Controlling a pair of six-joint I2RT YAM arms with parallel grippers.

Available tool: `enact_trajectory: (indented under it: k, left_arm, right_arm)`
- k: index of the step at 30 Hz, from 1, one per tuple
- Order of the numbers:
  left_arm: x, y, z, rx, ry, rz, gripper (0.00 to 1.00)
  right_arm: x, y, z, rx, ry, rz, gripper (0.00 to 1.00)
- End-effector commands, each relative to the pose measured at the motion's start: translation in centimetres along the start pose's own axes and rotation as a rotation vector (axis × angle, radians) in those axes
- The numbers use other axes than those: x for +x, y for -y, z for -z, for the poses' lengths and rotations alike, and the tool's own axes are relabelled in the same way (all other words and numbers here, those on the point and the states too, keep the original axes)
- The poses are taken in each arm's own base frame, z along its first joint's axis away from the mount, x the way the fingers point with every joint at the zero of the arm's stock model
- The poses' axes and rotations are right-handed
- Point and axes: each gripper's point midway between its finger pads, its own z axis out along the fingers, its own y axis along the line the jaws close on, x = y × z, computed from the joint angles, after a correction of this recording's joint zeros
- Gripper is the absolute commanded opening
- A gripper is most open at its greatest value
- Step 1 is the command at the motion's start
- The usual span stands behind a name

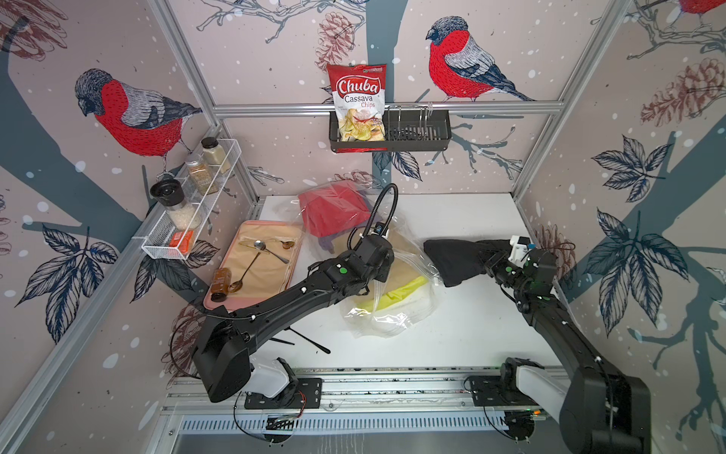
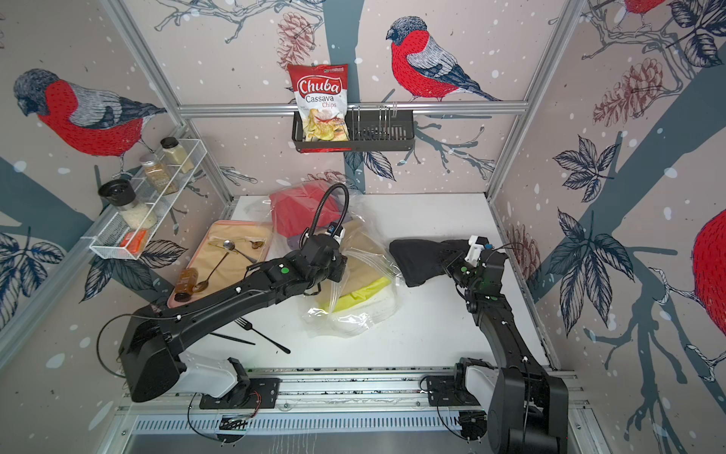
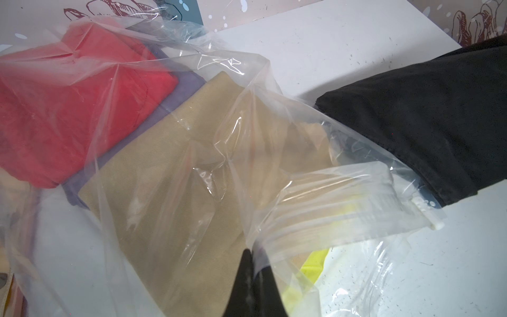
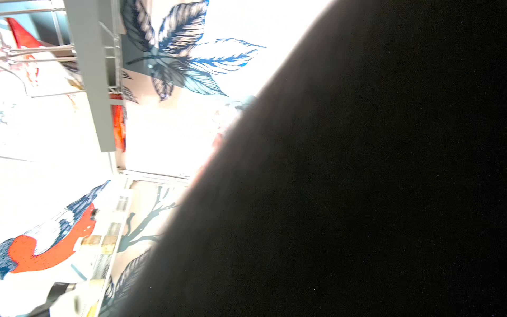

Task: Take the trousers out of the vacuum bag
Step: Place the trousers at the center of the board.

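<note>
The left wrist view shows the left gripper, its jaws pinched together on the mouth of the vacuum bag, with red trousers and mustard trousers inside. The right wrist view is mostly black trousers. They hang outside, at the bag's 3 o'clock, with the jaws of the right gripper clamped on them. The white surface lies between bird-papered walls, and a pink tray sits at the bag's 9 o'clock.

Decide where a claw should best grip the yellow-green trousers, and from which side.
Probably the end of the yellow-green trousers nearest the zip-seal strip, reached from the robot's right: the left claw pinches the vacuum bag there, and that end seems closest to the mouth.
</note>
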Motion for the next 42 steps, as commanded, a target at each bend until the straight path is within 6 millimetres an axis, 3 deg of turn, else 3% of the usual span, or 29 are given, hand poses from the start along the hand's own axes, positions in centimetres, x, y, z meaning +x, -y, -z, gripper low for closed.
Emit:
enact_trajectory:
  k: [1,16,27,33,38,42]
  left_arm:
    - [-0.9,-0.7,0.7,-0.029,0.03,-0.001,0.0]
    - [-1.3,-2.5,2.0,-0.079,0.054,0.005,0.0]
    - [-1.6,-3.3,2.5,-0.09,0.062,0.022,0.0]
    - [-1.3,-3.0,2.0,-0.081,0.052,0.019,0.0]
    - [-1.2,-2.9,1.8,-0.079,0.048,0.017,0.0]
    - [-1.1,-2.9,1.7,-0.079,0.045,0.013,0.0]
  right_arm:
    - [0.6,1.3,0.8,0.042,0.027,0.014,0.03]
    - [4.6,7.9,3.9,0.268,0.054,-0.106,0.07]
    - [4.6,9.2,5.7,0.322,0.141,-0.122,0.15]
    - [5.0,8.6,5.7,0.264,0.139,-0.156,0.54]
    - [4.6,8.1,6.5,0.283,0.156,-0.142,0.71]
    - [3.7,8.9,8.2,0.384,0.225,-0.138,0.87]
